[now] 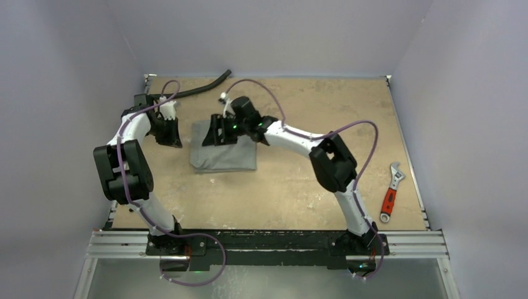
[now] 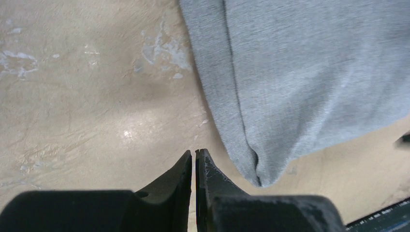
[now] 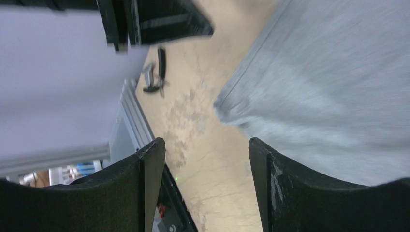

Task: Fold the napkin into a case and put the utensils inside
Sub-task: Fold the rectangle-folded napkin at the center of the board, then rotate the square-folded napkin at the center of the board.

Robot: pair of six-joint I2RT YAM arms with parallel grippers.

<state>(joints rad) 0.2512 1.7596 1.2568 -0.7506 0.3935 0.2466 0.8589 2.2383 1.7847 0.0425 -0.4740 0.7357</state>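
Nearest the lens in the wrist views, black moulded fingers are seen. Those of the left tool (image 2: 194, 153) are pressed together with nothing between them. Those of the right tool (image 3: 205, 142) are held apart, and nothing is gripped there either.

A tan desk (image 1: 280, 193) is laid out beneath both arms; its surface is scuffed and marked with pale worn patches.

At left of centre on it, the napkin (image 1: 227, 156) is laid flat, folded into a plain grey oblong of thin, soft, finely woven cloth. Its long axis is set roughly left to right across the desk, and its near edge lies almost parallel to the desk's near edge. The edge of a lower folded layer is seen along one side in the left wrist view, and one corner is doubled over into a soft rounded fold.

The right tool is held over the far part of the napkin, hiding that edge from the top camera; the cloth is not touched. The left tool is set to the left of the napkin over bare desk, with the folded corner just beside its fingertips but apart from them.

A long black curved hose (image 1: 202, 87) is laid along the far edge, beyond the napkin.

A red-handled metal wrench (image 1: 390, 192) is laid at the right edge, well apart from the napkin, its length running near to far.
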